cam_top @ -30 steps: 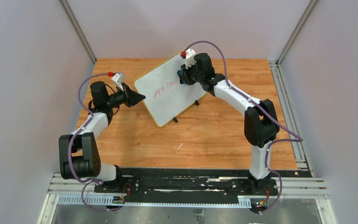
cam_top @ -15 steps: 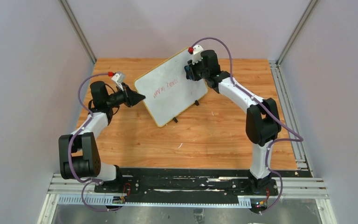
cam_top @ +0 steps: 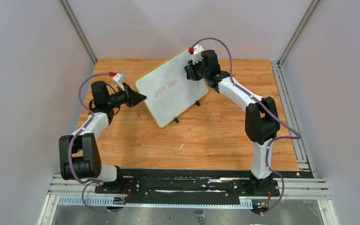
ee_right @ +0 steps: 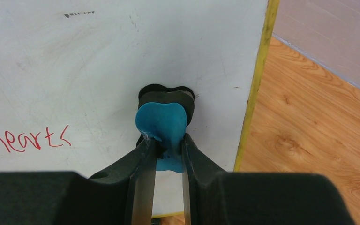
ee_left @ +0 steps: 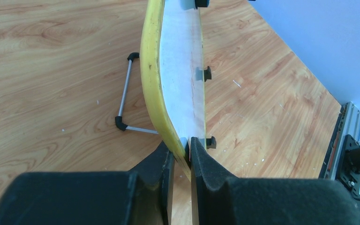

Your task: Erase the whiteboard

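Observation:
The whiteboard, white with a yellow rim, stands tilted on black clip feet at the table's back middle. Red handwriting runs across it; its end shows in the right wrist view. My left gripper is shut on the board's left yellow edge. My right gripper is shut on the blue-and-black eraser, which presses against the board's upper right area, right of the writing.
A thin metal stand leg with black tips props the board from behind. The wooden table is bounded by grey walls and aluminium rails on the right.
My right gripper with the eraser moved up and right along the board toward its top right corner, then held there. The left arm and the board stayed put.

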Tool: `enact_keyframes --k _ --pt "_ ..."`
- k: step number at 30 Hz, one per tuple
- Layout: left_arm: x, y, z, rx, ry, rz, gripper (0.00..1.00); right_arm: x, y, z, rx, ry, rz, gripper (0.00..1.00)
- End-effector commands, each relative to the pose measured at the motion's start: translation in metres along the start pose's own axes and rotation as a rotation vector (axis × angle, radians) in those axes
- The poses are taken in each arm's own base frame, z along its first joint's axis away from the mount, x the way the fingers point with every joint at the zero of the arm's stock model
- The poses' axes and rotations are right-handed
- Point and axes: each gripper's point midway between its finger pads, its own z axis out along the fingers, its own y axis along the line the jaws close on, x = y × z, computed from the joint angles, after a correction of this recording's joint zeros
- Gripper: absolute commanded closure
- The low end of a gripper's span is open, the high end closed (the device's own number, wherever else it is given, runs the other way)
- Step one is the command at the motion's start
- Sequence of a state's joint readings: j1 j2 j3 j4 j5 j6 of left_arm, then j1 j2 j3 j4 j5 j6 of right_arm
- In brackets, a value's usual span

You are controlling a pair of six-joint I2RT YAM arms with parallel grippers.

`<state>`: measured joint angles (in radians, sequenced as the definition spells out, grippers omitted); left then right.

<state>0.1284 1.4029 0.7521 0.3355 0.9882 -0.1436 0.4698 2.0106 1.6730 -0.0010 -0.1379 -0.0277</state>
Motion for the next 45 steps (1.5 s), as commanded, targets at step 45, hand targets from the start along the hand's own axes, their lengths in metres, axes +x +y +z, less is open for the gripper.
enact_keyframes --k 45 --pt "0.005 0.004 0.000 0.002 0.022 0.078 1.00 0.011 0.033 -0.002 -0.066 0.008 0.026 0.99"
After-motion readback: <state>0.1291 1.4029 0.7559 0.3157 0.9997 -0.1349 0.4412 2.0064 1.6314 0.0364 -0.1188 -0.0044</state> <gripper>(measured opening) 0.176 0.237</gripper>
